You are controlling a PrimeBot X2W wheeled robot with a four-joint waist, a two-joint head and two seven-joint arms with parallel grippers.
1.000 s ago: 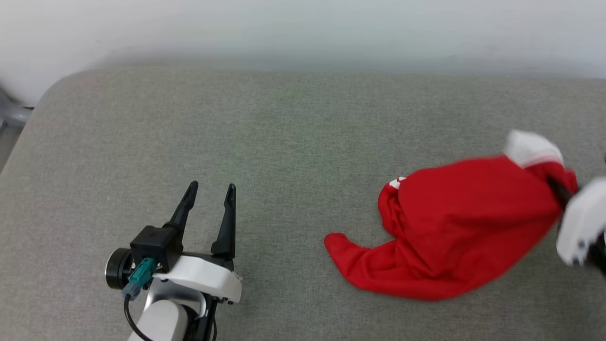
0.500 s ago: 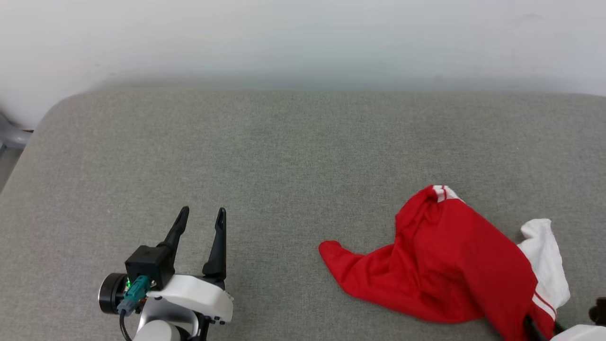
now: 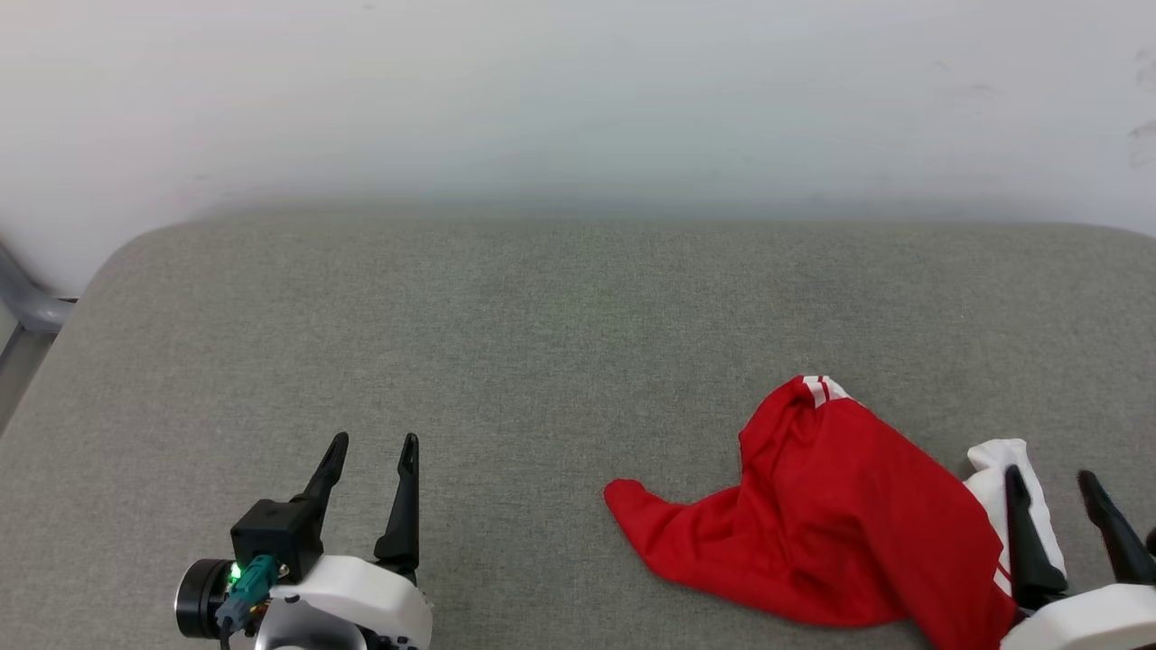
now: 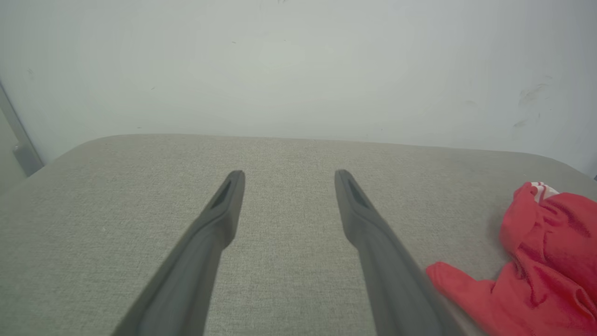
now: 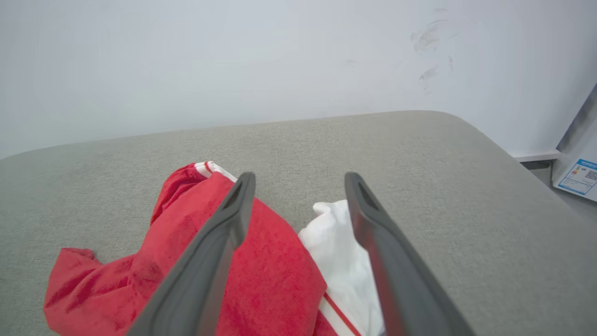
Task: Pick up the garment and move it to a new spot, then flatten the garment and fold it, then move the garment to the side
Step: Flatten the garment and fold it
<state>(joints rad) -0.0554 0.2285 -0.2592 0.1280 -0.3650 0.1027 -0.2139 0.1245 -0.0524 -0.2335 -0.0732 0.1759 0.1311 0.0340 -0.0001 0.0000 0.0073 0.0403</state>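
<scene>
Bunching is my worry: the bright red, soft garment [image 3: 840,533] lies crumpled on the grey padded surface [image 3: 542,343], my open right gripper [image 3: 1049,474] over its white sleeve end. Pinching several layers would spoil flattening. My left gripper [image 3: 375,439], open too, hangs well left of the garment.

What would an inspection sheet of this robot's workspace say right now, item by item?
Surface: grey fabric-covered padded top with rounded corners.
Job's things: bright red soft sports shirt with white sleeve ends, crumpled in a heap on the robot's right, not flattened or folded.
Clutter: nothing seen.
Claws: left claw open, apart from the shirt, holding nothing; right claw open over the shirt's white sleeve end, gripping nothing.
Cables: black cable with teal plug at the left wrist.
Surroundings: pale wall behind; grey metal bar at far left; blue-and-white label beyond the right edge.
</scene>
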